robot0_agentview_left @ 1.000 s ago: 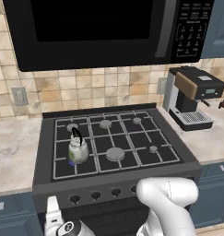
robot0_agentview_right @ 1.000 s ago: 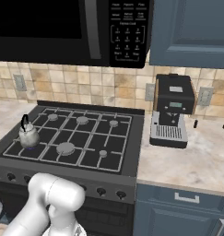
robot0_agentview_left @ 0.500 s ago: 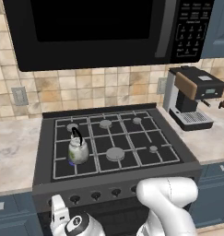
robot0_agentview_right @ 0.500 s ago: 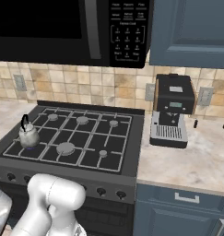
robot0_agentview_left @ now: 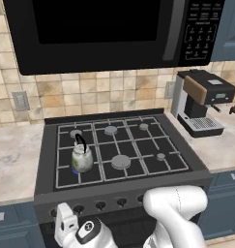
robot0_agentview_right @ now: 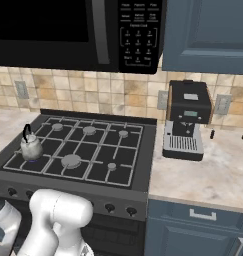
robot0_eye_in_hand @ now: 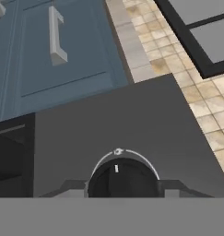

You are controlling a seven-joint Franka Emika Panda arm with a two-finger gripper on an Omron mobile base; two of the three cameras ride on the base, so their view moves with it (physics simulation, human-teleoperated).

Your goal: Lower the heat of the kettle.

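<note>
The kettle (robot0_agentview_left: 82, 158) sits on the stove's (robot0_agentview_left: 46, 160) front-left burner, at about 9 o'clock from the central burner (robot0_agentview_left: 121, 161) in the left base view, with a faint blue glow at its base that suggests the flame is lit. Below it a row of dark knobs (robot0_agentview_left: 122, 202) lines the front panel, and the gripper (robot0_agentview_left: 66, 227) hangs low in front of that panel, at roughly 6 o'clock from the kettle. In the hand view one knob (robot0_eye_in_hand: 123, 179) fills the lower middle, its white pointer mark near 12 o'clock under a thin arc scale (the view rolls with the hand, so that reading is not the room's). The fingers stand apart, since the tips show at the bottom edge, one on each side of the knob. The step in hand appears to be closing in on the knob that feeds the kettle's burner. To do it well, the hand should stay centred on the knob's axis, seat both fingers evenly across its sides before closing, then turn only part way towards a lower setting, not to off. An off-centre grip would likely slip.
</note>
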